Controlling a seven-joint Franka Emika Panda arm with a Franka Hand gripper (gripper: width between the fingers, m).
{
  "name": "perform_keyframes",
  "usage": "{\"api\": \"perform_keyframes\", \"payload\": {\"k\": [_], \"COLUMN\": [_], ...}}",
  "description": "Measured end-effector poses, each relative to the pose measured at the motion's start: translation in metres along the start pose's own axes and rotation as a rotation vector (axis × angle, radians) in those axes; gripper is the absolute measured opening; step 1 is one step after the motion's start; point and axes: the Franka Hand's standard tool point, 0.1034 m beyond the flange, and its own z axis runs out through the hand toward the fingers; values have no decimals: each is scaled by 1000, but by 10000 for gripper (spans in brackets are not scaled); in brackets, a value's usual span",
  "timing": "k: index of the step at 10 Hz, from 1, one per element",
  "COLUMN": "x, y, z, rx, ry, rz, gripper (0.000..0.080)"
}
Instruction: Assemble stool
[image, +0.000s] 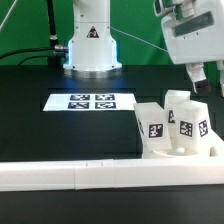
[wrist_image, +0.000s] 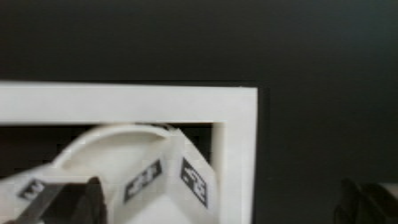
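Gripper (image: 200, 77) hangs with fingers spread, holding nothing, above the stool parts at 4 o'clock of the exterior view. Seat (image: 160, 148) sits in the border rail (image: 60, 176) corner, with legs (image: 184, 120) standing on it. Judged step: legs going in. Next: grasp and seat a leg squarely. Parts are matte white plastic, blocky, tagged.

I count one round seat (image: 165, 148) with three legs (image: 180, 112) standing on it, one marker board (image: 93, 101) bearing four tags, one white border rail (image: 60, 175), and my single gripper (image: 205, 78).
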Motion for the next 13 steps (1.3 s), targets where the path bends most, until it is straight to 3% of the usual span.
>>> {"api": "perform_keyframes", "payload": {"k": [4,6,7,8,11,13], "x": [4,9,-3,-4,2,6], "y": [1,-6,5,5,4,-3], "z": [1,-4,4,5,4,0], "rx": [-10,-57,-112,-99,-120,-216], "ry": [13,20,2,12,16,11], "rz": [-303,-726,-948,-984,-1182,-1657], "gripper": [649,649,649,649,649,649]}}
